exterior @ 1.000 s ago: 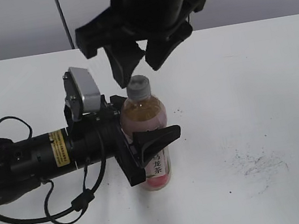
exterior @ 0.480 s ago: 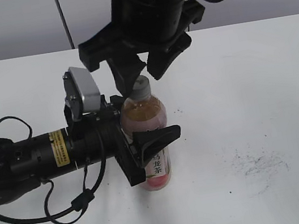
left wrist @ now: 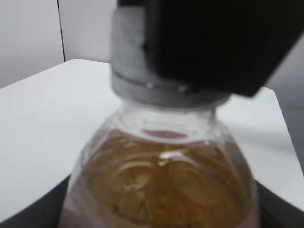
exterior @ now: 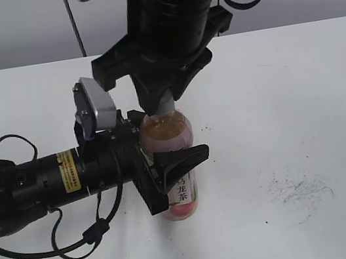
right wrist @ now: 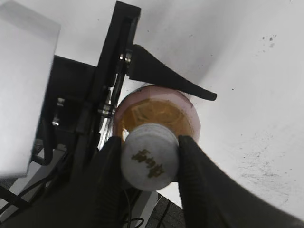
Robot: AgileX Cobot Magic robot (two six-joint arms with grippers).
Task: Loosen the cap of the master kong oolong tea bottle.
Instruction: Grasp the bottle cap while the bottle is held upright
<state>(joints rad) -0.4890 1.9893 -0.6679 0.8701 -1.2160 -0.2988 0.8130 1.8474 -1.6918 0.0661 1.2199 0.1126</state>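
The master kong oolong tea bottle (exterior: 181,184) stands upright on the white table, amber tea showing above its pink wrap. My left gripper (exterior: 167,160) reaches in from the left and is shut on the bottle's body. My right gripper (exterior: 160,98) comes down from above and is shut on the cap (right wrist: 148,156), a finger pressed on each side. In the right wrist view the grey-white cap shows its dark logo, with the bottle's shoulder (right wrist: 159,110) below it. In the left wrist view the cap (left wrist: 130,66) is half covered by a black finger (left wrist: 223,42) above the bottle (left wrist: 161,185).
The white table (exterior: 311,80) carries dark scuff marks (exterior: 296,190) at the right front. The left arm's body and its loose cable (exterior: 79,241) lie across the left front. A thin black pole (exterior: 72,20) stands at the back edge.
My right gripper has come down from above the bottle, and its open fingers have closed round the cap. The left gripper and the bottle have not moved.
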